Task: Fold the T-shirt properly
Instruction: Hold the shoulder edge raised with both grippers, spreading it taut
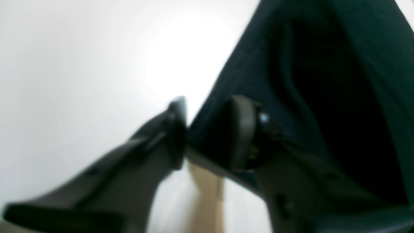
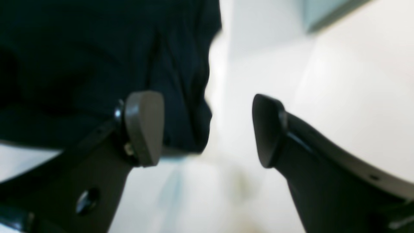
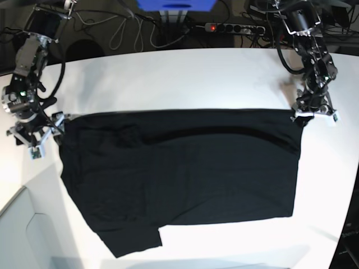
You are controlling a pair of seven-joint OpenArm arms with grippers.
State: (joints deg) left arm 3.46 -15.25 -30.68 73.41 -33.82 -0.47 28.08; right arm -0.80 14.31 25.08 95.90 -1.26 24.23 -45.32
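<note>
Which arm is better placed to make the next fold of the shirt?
Left, I'd judge. The left gripper is closing on the T-shirt at its corner, so it could carry that edge over. The right gripper is open beside the opposite corner and would have to grasp first.

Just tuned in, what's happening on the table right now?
A two-arm robot is folding a black T-shirt spread on the white table. Each arm is at a far corner of the shirt's top edge. The left gripper is closing on the cloth's edge. The right gripper is open, not holding the cloth. One sleeve sticks out at the near edge.
</note>
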